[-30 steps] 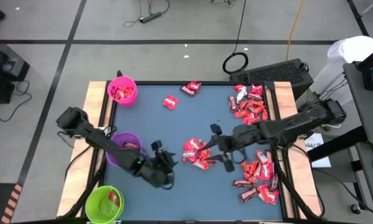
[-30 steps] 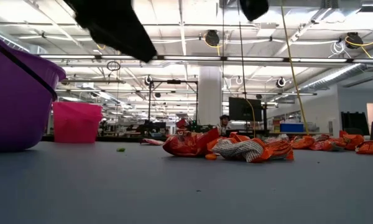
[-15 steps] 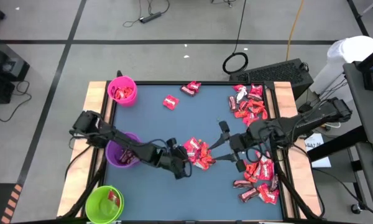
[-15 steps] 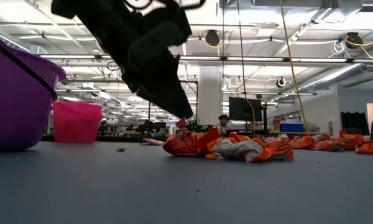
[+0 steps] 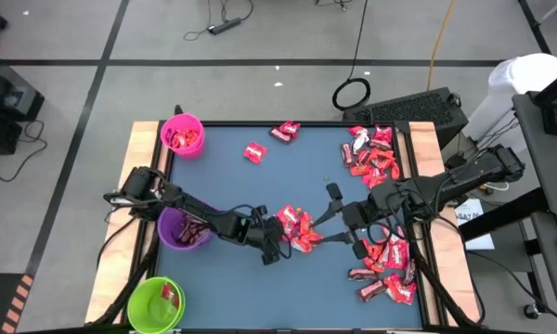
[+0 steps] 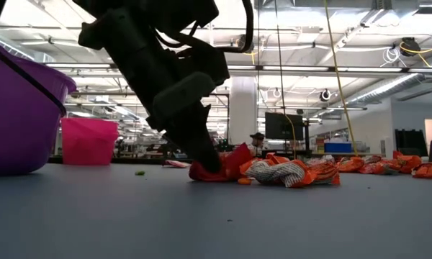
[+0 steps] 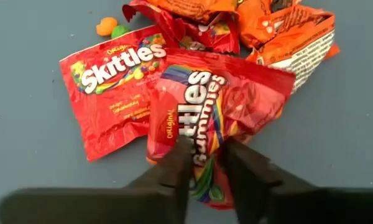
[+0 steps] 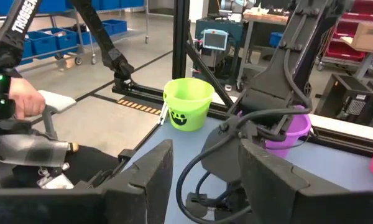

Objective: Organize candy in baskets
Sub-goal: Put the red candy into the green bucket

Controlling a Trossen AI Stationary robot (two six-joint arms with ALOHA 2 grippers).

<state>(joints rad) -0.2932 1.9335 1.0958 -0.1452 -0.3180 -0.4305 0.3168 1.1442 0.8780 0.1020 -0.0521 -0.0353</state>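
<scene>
While left hand (image 7: 204, 163) pinches a red candy pack (image 7: 205, 106) | neighbouring packs (image 7: 115, 84) touch | right hand (image 5: 339, 219) spread nearby

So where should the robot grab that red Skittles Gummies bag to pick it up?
Best at the near edge of the Skittles Gummies bag, coming down from above. It lies flat and crinkled on the table, so only a thin edge can be pinched. The left end effector is already closing on that edge. The other Skittles bag is partly tucked under it, so lift gently.
</scene>
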